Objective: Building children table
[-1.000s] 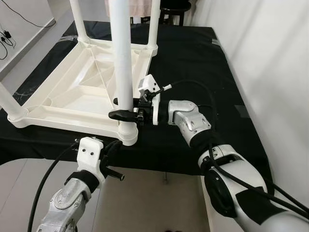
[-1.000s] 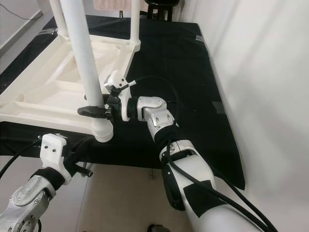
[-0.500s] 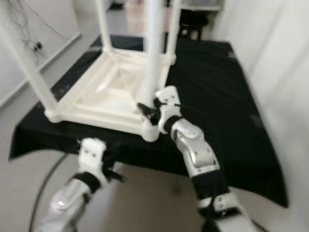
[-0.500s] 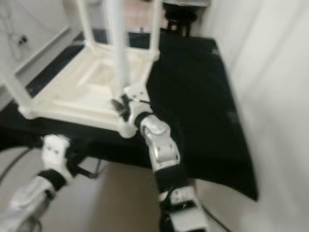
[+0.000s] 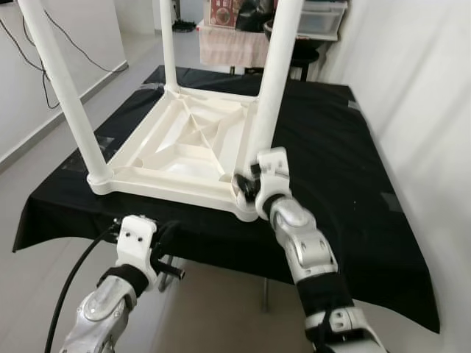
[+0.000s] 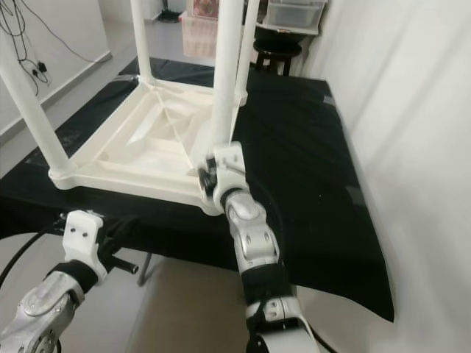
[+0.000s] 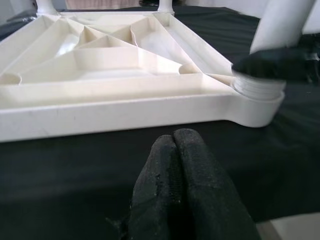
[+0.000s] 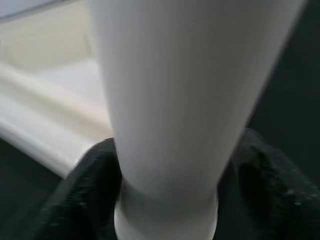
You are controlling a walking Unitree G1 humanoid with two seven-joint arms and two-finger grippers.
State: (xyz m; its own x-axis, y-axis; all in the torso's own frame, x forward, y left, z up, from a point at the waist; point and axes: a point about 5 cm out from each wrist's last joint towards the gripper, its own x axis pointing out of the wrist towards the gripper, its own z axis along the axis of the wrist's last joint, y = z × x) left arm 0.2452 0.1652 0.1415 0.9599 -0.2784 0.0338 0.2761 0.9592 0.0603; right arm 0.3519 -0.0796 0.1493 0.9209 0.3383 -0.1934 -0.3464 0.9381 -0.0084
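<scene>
While your right gripper (image 5: 246, 185) clamps the near leg (image 5: 274, 81) just above its corner socket on the upturned table top (image 5: 184, 151), twist it square; left gripper (image 7: 179, 145), pressed closed, hangs idle below the edge.

Black cloth and room clutter
A black cloth (image 5: 331, 147) covers the bench; a clear storage box (image 5: 321, 16) and black stool (image 6: 277, 50) stand behind it

table (image 5: 184, 147): white | cloth (image 5: 324, 140): black (plain) | claw fingers (image 7: 185, 185): black
</scene>
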